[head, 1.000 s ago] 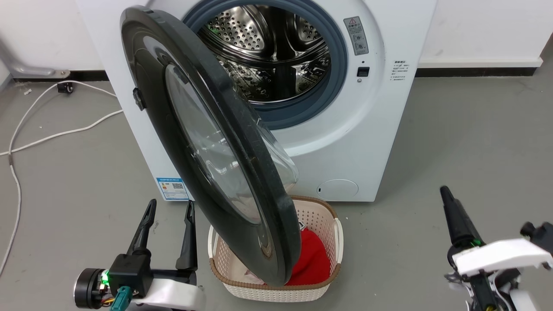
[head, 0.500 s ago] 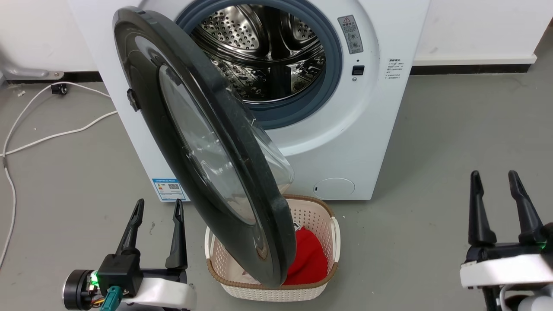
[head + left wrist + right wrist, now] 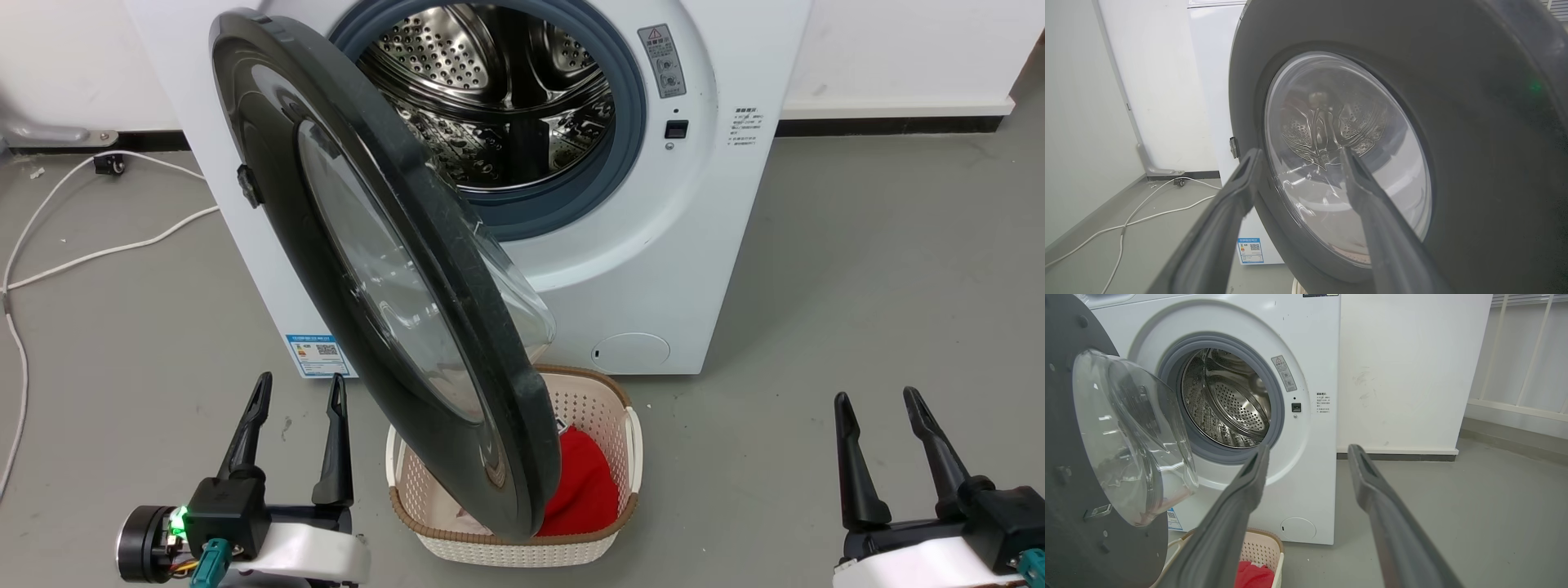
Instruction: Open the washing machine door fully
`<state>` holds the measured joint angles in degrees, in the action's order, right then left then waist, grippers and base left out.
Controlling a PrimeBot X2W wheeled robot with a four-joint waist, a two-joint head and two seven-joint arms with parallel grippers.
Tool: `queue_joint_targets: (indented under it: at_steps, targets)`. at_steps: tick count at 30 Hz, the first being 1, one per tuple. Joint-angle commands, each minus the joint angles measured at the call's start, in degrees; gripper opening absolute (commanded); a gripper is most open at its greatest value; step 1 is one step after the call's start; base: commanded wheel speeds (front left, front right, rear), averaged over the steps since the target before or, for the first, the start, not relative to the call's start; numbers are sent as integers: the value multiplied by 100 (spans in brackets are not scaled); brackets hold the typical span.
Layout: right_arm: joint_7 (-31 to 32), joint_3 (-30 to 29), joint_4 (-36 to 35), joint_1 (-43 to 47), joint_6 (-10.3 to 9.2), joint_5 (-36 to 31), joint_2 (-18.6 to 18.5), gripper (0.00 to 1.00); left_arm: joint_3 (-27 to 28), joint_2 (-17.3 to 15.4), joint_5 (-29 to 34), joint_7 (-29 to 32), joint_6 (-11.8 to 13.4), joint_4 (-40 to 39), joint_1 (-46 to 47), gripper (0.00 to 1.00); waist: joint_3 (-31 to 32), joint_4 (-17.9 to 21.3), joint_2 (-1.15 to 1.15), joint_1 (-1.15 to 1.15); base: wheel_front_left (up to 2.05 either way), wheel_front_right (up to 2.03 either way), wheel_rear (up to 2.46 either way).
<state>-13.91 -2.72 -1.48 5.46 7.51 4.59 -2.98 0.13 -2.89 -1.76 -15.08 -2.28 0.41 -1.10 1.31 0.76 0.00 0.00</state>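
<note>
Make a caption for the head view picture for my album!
Left gripper and right gripper, both open, flank the washing machine door, swung out above a basket holding red cloth.

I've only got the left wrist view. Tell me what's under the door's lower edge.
Observer: A cream basket holding a red cloth sits right below the door.
Operator: Now report the right gripper.
Observer: The right gripper is open and holds nothing. It is off to the right, apart from the washing machine.
</note>
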Motion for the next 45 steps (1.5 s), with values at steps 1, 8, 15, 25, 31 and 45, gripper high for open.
queue_joint_targets:
  at_steps: [1, 8, 15, 25, 31, 45]
  targets:
    - [-24, 13, 34, -28, -4, 11, 18, 100, 1, 2, 23, -14, 0, 6, 49, 100, 0, 5, 0, 0, 0, 0, 0]
    - [-68, 28, 86, -98, -4, 111, 19, 100, -22, 1, -39, -14, -18, -68, 58, 0, -7, 25, 0, 0, 0, 0, 0]
    - [-92, 24, 134, -152, -4, 202, 19, 100, 27, 1, -124, -14, 42, -387, 166, 0, -23, 32, 0, 0, 0, 0, 0]
    - [-112, 54, 203, -202, -4, 268, 18, 100, -285, 3, -128, -13, 137, -2506, 754, 0, -42, 34, 0, 0, 0, 0, 0]
    - [-116, 80, 266, -220, -4, 306, 18, 100, -1387, 1, -148, -9, -257, -3063, 1004, 0, -43, 53, 0, 0, 0, 0, 0]
    - [-94, 143, 419, -113, -4, 448, 17, 100, -3193, -305, -612, -13, -506, -804, -90, 0, -9, 113, 0, 0, 0, 0, 0]
